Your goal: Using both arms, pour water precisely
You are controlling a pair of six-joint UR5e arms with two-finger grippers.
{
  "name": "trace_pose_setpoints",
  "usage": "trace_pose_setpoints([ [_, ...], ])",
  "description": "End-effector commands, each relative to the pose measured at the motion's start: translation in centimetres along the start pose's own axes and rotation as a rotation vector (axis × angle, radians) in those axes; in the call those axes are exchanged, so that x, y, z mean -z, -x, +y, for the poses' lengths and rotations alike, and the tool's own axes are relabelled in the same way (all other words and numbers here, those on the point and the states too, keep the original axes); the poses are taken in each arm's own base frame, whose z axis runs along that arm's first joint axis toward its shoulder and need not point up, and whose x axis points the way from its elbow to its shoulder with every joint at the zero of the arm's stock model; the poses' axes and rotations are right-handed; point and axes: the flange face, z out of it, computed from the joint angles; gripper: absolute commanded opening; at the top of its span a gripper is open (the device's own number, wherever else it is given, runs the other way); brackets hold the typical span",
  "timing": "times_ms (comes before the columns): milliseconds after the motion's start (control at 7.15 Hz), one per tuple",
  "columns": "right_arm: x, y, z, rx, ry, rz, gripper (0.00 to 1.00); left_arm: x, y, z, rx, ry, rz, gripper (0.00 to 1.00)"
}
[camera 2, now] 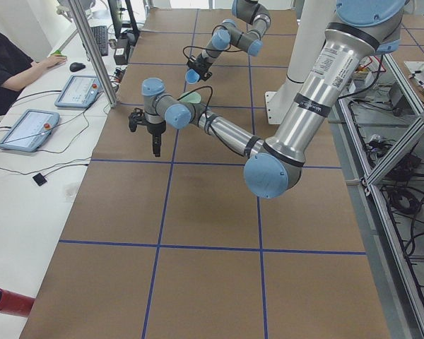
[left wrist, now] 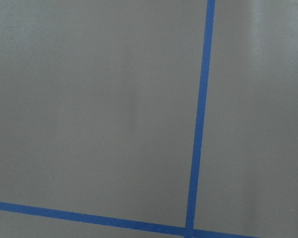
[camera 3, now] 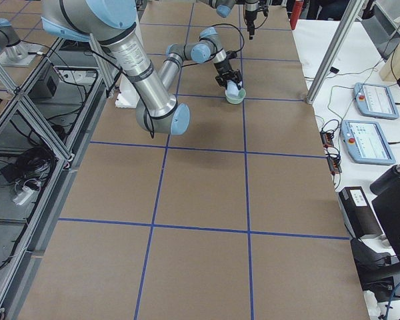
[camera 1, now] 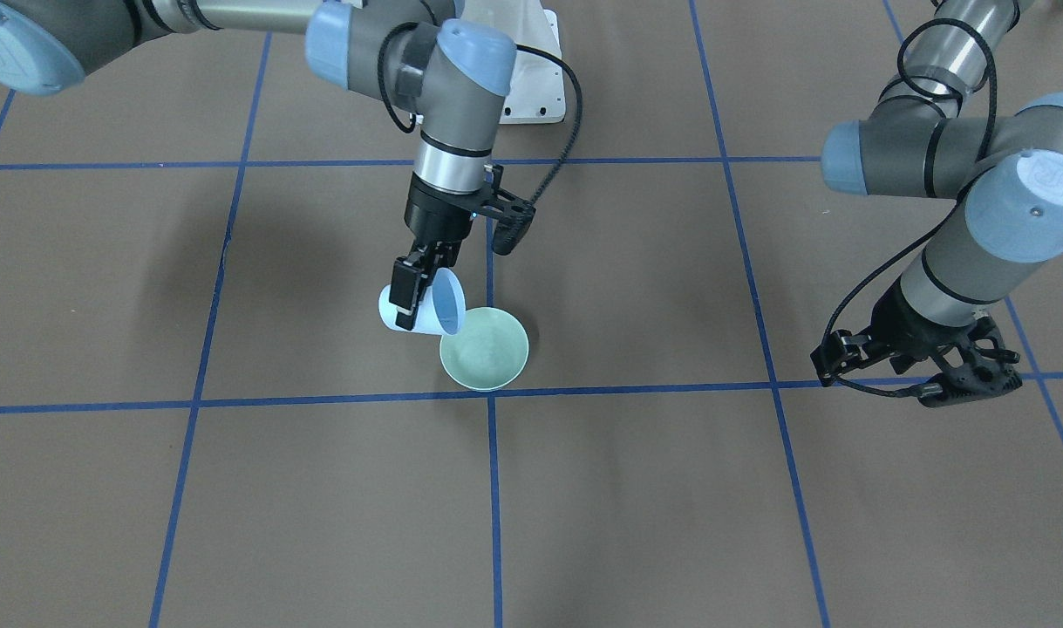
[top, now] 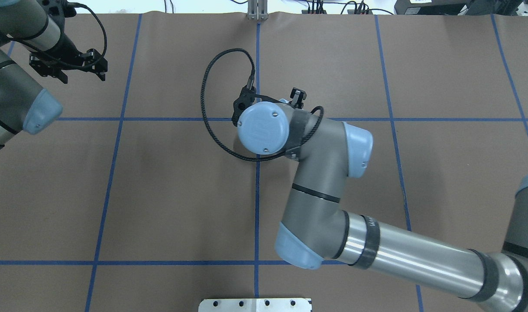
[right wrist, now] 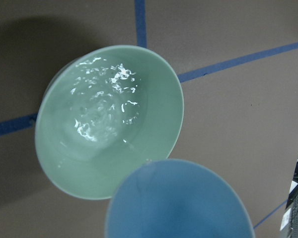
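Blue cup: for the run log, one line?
right gripper: holds blue cup tipped over green bowl | water: in bowl | left gripper: away

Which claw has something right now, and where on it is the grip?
The right claw holds the tilted blue cup by its side wall, over the green bowl. The left claw shows nothing in it.

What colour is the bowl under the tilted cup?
The bowl is pale green; clearest in right wrist view.
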Motion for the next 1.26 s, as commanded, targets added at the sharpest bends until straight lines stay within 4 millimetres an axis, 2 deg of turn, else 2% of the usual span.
trace_pose_setpoints([
  [0, 4.3, -6.1, 4.9, -0.322, -0.119, -0.11, 0.0, 0.3, -0.2, 0.1, 0.001, -0.004, 0.005, 1.0],
  [140, 5.2, -7.4, 9.0, -0.467, -0.203, -0.143, 0.0, 0.6, -0.3, 0.2, 0.0, -0.008, 0.009, 1.0],
  [280, 4.1, -9.3, 13.8, -0.522, -0.263, -0.145, 0.0, 0.6, -0.3, 0.2, 0.001, -0.008, 0.009, 1.0],
  [560, 0.6, -12.4, 22.4, -0.647, -0.309, -0.121, 0.0, 1.7, -0.9, 0.6, -0.004, -0.013, 0.03, 1.0],
  [840, -2.1, -13.8, 35.6, -0.775, -0.395, -0.133, 0.0, 1.6, -1.0, 0.7, -0.002, -0.003, 0.034, 1.0],
  [979, -4.8, -14.3, 41.8, -0.793, -0.427, -0.083, 0.0, 1.6, -1.0, 0.7, -0.003, -0.004, 0.035, 1.0],
  [1119, -8.6, -14.7, 46.1, -0.813, -0.485, -0.013, 0.0, 1.4, -1.1, 0.8, -0.005, -0.001, 0.034, 1.0],
])
